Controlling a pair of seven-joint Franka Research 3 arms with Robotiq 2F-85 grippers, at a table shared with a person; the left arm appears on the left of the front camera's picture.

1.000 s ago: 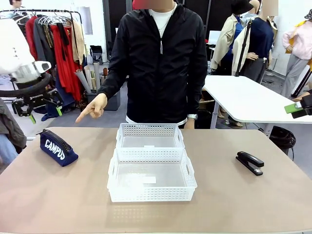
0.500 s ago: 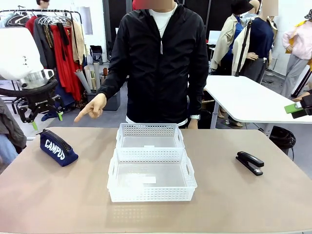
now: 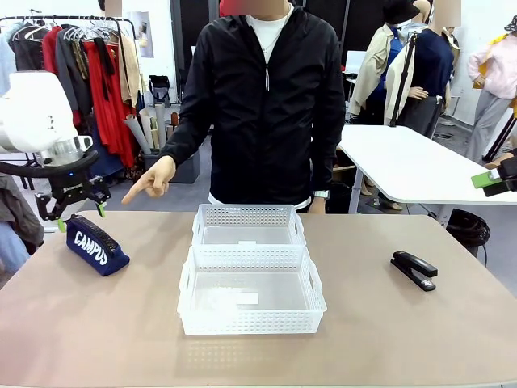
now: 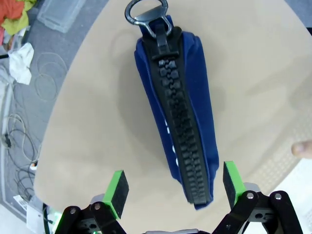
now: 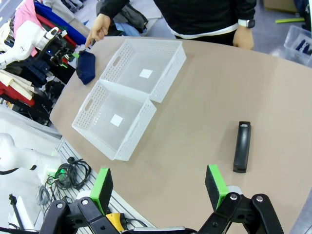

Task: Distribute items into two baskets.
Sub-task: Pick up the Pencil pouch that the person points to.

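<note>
The navy zippered pouch (image 3: 95, 244) lies at the table's left side, printed "CAMPUS". My left gripper (image 3: 81, 215) hangs open just above its far end. In the left wrist view the pouch (image 4: 178, 107) runs lengthwise, zipper up, with its near end between the spread green pads of the left gripper (image 4: 174, 183), apart from both. The black stapler (image 3: 414, 269) lies at the right. Two white lattice baskets stand in the middle, one near (image 3: 250, 322) and one far (image 3: 249, 215), both empty. My right gripper (image 5: 159, 187) is open high over the table, to the right of the stapler (image 5: 242, 146).
A person stands at the far edge, one hand (image 3: 152, 182) pointing a finger down toward the pouch; a fingertip (image 4: 302, 147) shows at the left wrist view's right edge. Their other hand (image 5: 243, 35) rests at the table's far edge. Bare tabletop (image 3: 388, 339) surrounds the baskets.
My left gripper has come down and a little to the right, from well above the table to just over the pouch. The pointing hand, pouch, stapler and baskets stay put.
</note>
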